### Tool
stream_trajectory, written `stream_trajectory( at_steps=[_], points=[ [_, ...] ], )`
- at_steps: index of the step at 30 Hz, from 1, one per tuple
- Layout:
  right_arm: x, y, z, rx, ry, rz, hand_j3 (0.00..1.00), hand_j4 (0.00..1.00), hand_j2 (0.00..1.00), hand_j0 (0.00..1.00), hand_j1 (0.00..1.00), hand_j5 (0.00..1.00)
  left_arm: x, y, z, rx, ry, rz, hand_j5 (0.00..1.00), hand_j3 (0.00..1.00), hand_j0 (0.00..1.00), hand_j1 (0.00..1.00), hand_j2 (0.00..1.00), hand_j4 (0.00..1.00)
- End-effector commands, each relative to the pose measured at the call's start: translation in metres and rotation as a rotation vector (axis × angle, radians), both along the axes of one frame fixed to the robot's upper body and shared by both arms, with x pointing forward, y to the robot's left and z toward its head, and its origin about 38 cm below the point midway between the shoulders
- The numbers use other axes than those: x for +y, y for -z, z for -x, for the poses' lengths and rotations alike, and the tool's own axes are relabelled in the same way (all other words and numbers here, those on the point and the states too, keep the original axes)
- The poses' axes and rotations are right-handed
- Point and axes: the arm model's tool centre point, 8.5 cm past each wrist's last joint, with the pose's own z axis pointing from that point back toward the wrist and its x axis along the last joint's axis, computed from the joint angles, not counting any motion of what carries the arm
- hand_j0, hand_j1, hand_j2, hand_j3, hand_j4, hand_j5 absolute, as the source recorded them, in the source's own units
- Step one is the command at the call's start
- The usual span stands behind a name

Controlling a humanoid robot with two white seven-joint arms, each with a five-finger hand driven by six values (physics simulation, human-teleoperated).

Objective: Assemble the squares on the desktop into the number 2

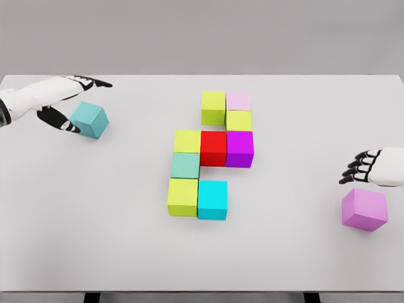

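Several cubes sit joined in the middle of the white table: a yellow-green cube, a pale pink cube and another yellow-green cube at the top. Below them lies a row of yellow-green, red and purple. A green-teal cube, a yellow-green cube and a cyan cube finish the lower part. At far left a loose teal cube stands turned, my left hand spread around its left side. My right hand hovers relaxed just above a violet cube.
The table's front edge runs along the bottom of the picture and its far edge lies behind the cube group. A grey wall is behind.
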Motion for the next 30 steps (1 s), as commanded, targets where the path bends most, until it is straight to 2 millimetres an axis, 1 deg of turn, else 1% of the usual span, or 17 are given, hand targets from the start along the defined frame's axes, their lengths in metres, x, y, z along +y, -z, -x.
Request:
stream_trajectory(
  at_steps=[1,2,6,8,9,13,15,16,18,20,24,25,26,27,28,30],
  points=[
    [0.000,0.004,0.002,0.013,0.001,0.000,1.00,1.00,1.00,1.00,1.00,1.00,0.006,0.009,-0.003,0.042,-0.058,0.005,1.00,1.00,1.00,1.00,1.00,1.00],
    [0.002,0.010,0.003,0.031,-0.004,-0.004,1.00,1.00,1.00,1.00,1.00,1.00,0.010,0.010,-0.005,0.059,-0.099,0.004,1.00,1.00,1.00,1.00,1.00,1.00],
    [0.004,0.016,0.005,0.047,-0.008,-0.009,1.00,1.00,1.00,1.00,1.00,1.00,0.014,0.014,-0.010,0.091,-0.170,-0.006,1.00,1.00,1.00,1.00,1.00,1.00],
    [0.004,0.018,0.006,0.051,-0.008,-0.009,1.00,1.00,1.00,1.00,1.00,1.00,0.009,0.013,-0.020,0.105,-0.165,-0.034,1.00,1.00,1.00,1.00,1.00,1.00],
    [0.005,0.020,0.007,0.057,-0.010,-0.009,1.00,1.00,1.00,1.00,1.00,1.00,0.007,0.017,-0.022,0.118,-0.161,-0.045,1.00,1.00,1.00,1.00,1.00,1.00],
    [0.011,0.032,0.010,0.086,-0.022,-0.022,1.00,1.00,1.00,1.00,1.00,1.00,0.002,0.029,-0.023,0.142,-0.151,-0.090,1.00,1.00,1.00,1.00,1.00,1.00],
    [0.012,0.034,0.010,0.091,-0.022,-0.024,1.00,1.00,1.00,1.00,1.00,1.00,0.001,0.031,-0.024,0.138,-0.152,-0.110,1.00,1.00,1.00,1.00,1.00,1.00],
    [0.012,0.035,0.011,0.094,-0.023,-0.023,1.00,1.00,1.00,1.00,1.00,1.00,0.003,0.028,-0.027,0.130,-0.159,-0.120,1.00,1.00,1.00,1.00,1.00,1.00],
    [0.012,0.035,0.011,0.095,-0.023,-0.023,1.00,1.00,1.00,1.00,1.00,1.00,-0.001,0.032,-0.031,0.126,-0.161,-0.138,1.00,1.00,1.00,1.00,1.00,1.00],
    [0.012,0.037,0.012,0.101,-0.024,-0.022,1.00,1.00,1.00,1.00,1.00,1.00,-0.001,0.036,-0.035,0.130,-0.167,-0.149,1.00,1.00,1.00,1.00,1.00,1.00],
    [0.012,0.039,0.012,0.105,-0.026,-0.020,1.00,1.00,1.00,1.00,1.00,1.00,-0.006,0.039,-0.037,0.123,-0.164,-0.178,1.00,1.00,1.00,1.00,1.00,1.00],
    [0.012,0.038,0.012,0.103,-0.024,-0.019,0.92,0.92,0.92,0.92,0.92,0.92,-0.005,0.042,-0.038,0.127,-0.170,-0.187,1.00,1.00,1.00,1.00,1.00,1.00],
    [0.011,0.038,0.012,0.103,-0.024,-0.017,0.82,0.82,0.82,0.82,0.82,0.82,-0.006,0.048,-0.039,0.140,-0.176,-0.187,1.00,1.00,1.00,1.00,1.00,1.00],
    [0.011,0.038,0.012,0.102,-0.024,-0.017,0.78,0.78,0.78,0.78,0.78,0.78,-0.005,0.049,-0.040,0.141,-0.180,-0.192,1.00,1.00,1.00,1.00,1.00,1.00],
    [0.011,0.038,0.012,0.102,-0.024,-0.017,0.66,0.66,0.66,0.66,0.66,0.66,-0.009,0.051,-0.043,0.141,-0.180,-0.198,1.00,1.00,1.00,1.00,1.00,1.00],
    [0.012,0.036,0.011,0.096,-0.024,-0.019,0.53,0.53,0.53,0.53,0.53,0.53,-0.007,0.052,-0.047,0.144,-0.190,-0.202,1.00,1.00,1.00,1.00,1.00,1.00]
  ],
)
